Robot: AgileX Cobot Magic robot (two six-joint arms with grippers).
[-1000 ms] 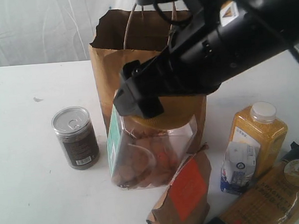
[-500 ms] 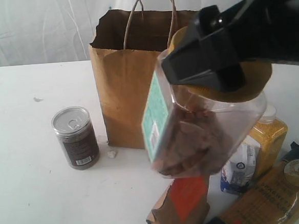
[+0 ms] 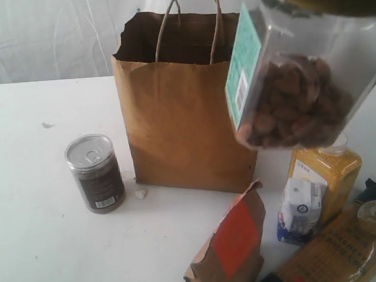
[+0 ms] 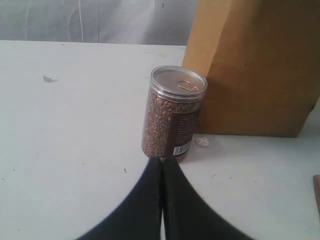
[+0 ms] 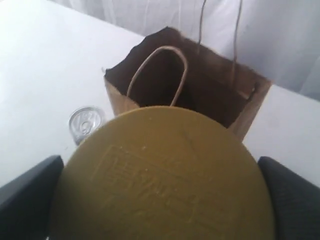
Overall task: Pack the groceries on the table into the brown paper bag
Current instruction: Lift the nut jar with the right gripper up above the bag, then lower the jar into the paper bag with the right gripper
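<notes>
1. The clear plastic jar with a tan lid is blurred in the exterior view. Its top runs off the upper edge, where a dark gripper finger shows over the lid.
2. It covers one upper corner of the tall brown kraft paper bag near the far edge of the white tabletop.
3. The brown pouch with an orange-red label and the spaghetti packet in clear film are cut by the bottom edge.
4. In the right wrist view the lid hides the jar's body. The right gripper shows only dark fingers, cropped at both sides.
5. The bag's inside is too dark to tell.
6. The left gripper is cropped below.
</notes>
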